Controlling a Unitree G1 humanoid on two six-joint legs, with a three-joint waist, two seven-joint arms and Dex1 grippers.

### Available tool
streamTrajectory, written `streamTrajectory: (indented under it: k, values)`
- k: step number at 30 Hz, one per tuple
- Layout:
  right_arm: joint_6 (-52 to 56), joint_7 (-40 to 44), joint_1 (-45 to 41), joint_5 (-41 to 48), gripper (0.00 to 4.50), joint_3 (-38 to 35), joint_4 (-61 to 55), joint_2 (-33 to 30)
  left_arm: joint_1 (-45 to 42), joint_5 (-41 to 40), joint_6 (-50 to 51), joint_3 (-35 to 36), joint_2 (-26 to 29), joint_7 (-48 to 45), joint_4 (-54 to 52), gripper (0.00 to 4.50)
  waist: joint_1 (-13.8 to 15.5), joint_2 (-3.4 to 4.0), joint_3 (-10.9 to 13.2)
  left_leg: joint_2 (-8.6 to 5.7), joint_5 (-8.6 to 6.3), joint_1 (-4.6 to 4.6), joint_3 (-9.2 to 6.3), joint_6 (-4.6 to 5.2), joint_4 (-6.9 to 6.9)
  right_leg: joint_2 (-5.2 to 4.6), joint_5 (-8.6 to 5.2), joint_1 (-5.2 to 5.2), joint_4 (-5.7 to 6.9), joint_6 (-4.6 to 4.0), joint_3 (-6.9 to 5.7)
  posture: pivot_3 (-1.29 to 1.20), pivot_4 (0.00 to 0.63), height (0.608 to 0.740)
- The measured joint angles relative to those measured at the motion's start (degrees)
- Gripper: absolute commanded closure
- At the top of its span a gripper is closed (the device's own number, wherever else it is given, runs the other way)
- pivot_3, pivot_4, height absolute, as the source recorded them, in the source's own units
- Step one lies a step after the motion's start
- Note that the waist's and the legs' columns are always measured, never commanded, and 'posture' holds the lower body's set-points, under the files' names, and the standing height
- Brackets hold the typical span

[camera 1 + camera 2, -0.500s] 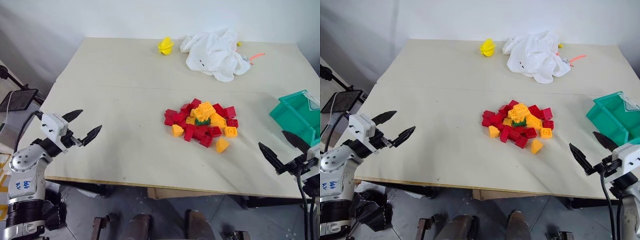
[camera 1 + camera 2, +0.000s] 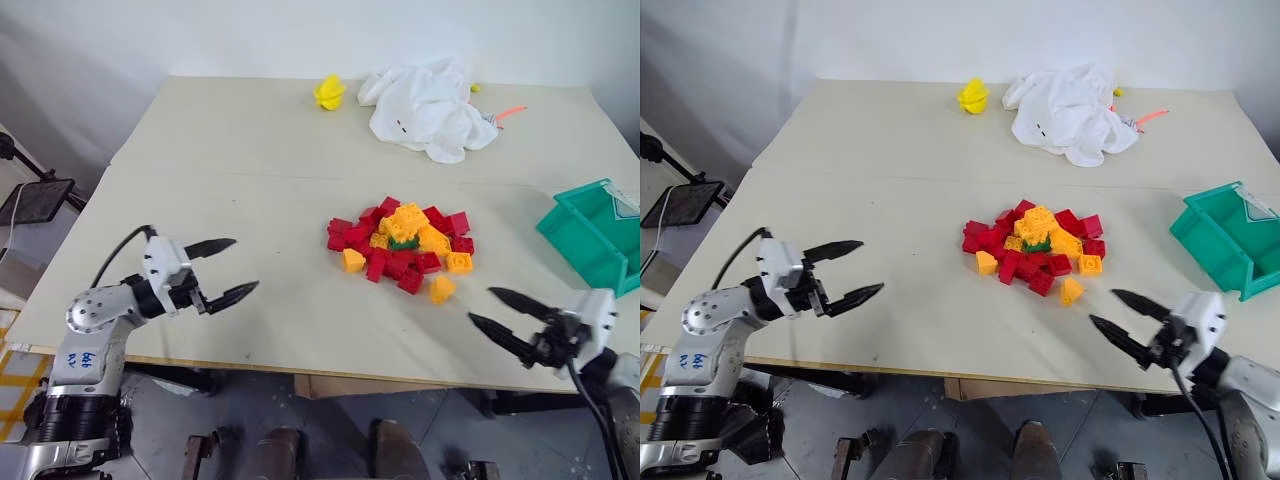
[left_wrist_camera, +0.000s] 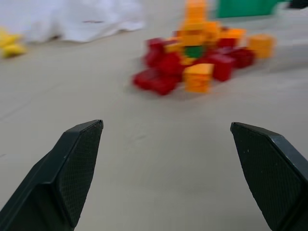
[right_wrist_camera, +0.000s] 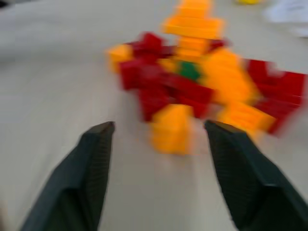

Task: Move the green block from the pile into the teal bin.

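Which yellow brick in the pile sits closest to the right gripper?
The yellow wedge at the pile's near right corner, lying slightly apart from the red bricks. It is the brick closest to the right gripper; the other yellow wedge sits on the pile's left side.

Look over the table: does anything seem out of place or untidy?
A crumpled white cloth lies bunched at the table's far edge, and the green block sits half-buried among red and yellow bricks in the pile. Nothing looks damaged.

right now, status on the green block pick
Left gripper and right gripper open, empty, short of the pile. Green block wedged mid-pile under yellow bricks. Teal bin at right.
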Motion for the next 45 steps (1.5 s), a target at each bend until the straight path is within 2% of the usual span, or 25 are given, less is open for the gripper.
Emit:
streamTrajectory:
  k: [4,7,12,15,20,25,29,36,42,45]
  values:
    - [5.5,-0.4,-8.0,0.4,3.58,5.1,-1.2,-0.6,-2.2,0.0,-0.4,-2.1,-0.5,-2.3,0.0,0.0,0.1,-0.01,0.0,0.0,0.0,-0.03,0.0,-0.01,0.04,0.0,0.0,-0.02,0.0,0.0,-0.01,0.0,0.15,0.74]
    - [7.8,-3.3,-17.8,-4.6,4.49,11.4,0.8,0.2,-3.9,0.0,-0.8,-2.6,-1.7,-2.7,0.5,0.0,0.1,-0.04,0.0,0.0,-0.01,-0.07,-0.02,-0.01,0.11,-0.01,0.0,-0.05,0.0,-0.01,-0.04,0.0,0.15,0.74]
    - [11.3,-9.3,-29.6,-12.7,4.49,19.8,7.7,4.5,-5.1,0.4,-1.2,-3.6,-2.7,-2.6,1.2,0.0,0.1,-0.07,0.0,-0.04,-0.02,-0.12,-0.07,-0.02,0.13,-0.02,0.01,-0.08,0.12,-0.01,-0.09,0.0,0.15,0.74]
    - [7.7,-12.9,-38.4,-18.7,4.49,23.2,18.7,8.7,-5.7,1.9,-2.0,-4.3,-3.9,-1.6,2.4,0.0,-0.1,-0.07,0.0,-0.09,-0.02,-0.13,-0.06,-0.02,0.22,-0.04,0.01,-0.08,0.16,-0.02,-0.08,0.0,0.15,0.74]
    - [1.3,-16.2,-47.8,-21.9,4.49,20.8,34.1,10.9,-6.0,2.0,-1.8,-4.0,-6.0,1.0,2.6,0.0,0.0,-0.07,0.0,-0.09,-0.03,-0.16,-0.16,-0.02,0.19,-0.05,0.02,-0.11,0.24,-0.03,-0.16,0.0,0.15,0.74]
    - [-2.9,-16.7,-52.5,-23.3,4.49,17.6,45.8,9.5,-5.9,2.0,-1.5,-3.9,-6.1,1.9,2.6,0.0,-0.2,-0.07,0.0,-0.08,-0.03,-0.17,-0.16,-0.01,0.19,-0.04,0.02,-0.12,0.23,-0.03,-0.19,0.0,0.15,0.74]
    - [-4.9,-15.3,-51.5,-24.7,4.49,17.2,47.6,8.5,-6.2,2.0,-1.5,-3.8,-6.4,2.2,2.6,0.0,-0.4,-0.07,0.0,-0.07,-0.03,-0.17,-0.16,-0.01,0.21,-0.04,0.02,-0.11,0.24,-0.03,-0.19,0.0,0.15,0.74]
    - [-2.1,-8.6,-40.2,-22.6,4.49,15.6,34.4,2.5,-6.4,2.0,-1.6,-3.7,-6.9,2.6,2.8,0.0,0.0,-0.07,0.0,-0.08,-0.03,-0.17,-0.15,-0.01,0.27,-0.04,0.02,-0.07,0.23,-0.03,-0.19,0.0,0.15,0.74]
    - [-1.2,-1.2,-30.6,-14.1,4.49,6.9,26.8,-2.8,-5.6,2.0,-1.8,-3.5,-6.9,2.4,3.1,0.0,0.1,-0.08,0.0,-0.09,-0.04,-0.22,-0.12,0.01,0.28,-0.06,0.02,-0.07,0.15,-0.02,-0.18,0.0,0.15,0.74]
    - [-0.7,3.5,-24.9,-9.5,3.56,-0.4,23.4,-7.7,-5.8,2.0,-2.2,-3.4,-6.8,2.1,3.8,0.0,0.2,-0.08,0.0,-0.06,-0.06,-0.21,-0.12,0.02,0.24,-0.04,0.02,-0.05,0.09,-0.02,-0.21,0.0,0.15,0.74]
